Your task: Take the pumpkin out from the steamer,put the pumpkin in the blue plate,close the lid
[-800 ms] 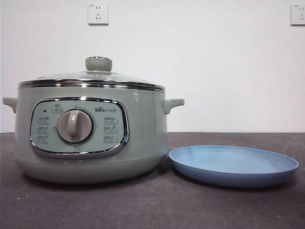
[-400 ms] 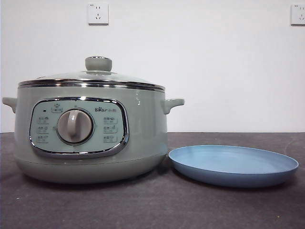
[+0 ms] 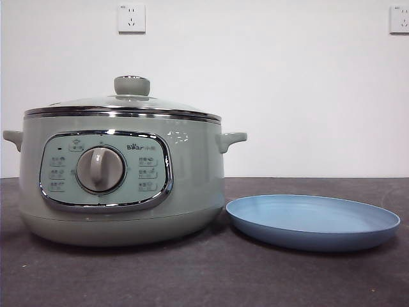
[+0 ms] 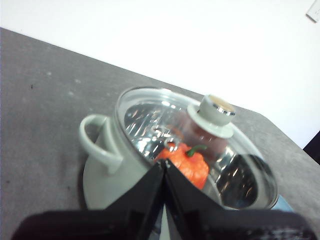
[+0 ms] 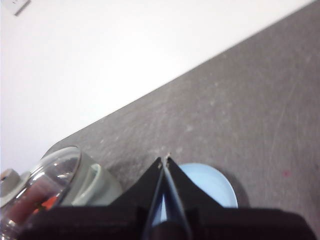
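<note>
The steamer (image 3: 121,176) has one word you can read. It says "Bear" in small dark letters on the control panel (image 3: 105,171), up near the top, to the right of the grey dial (image 3: 100,169). Tiny marks sit next to that word and on the little buttons, but they are too small to read.

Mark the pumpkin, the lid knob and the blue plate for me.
pumpkin (image 4: 189,165): left wrist view, orange body seen through the glass.
lid knob (image 3: 132,85): front view, side of the green knob.
blue plate (image 3: 307,214): front view, bare inner surface.
</note>
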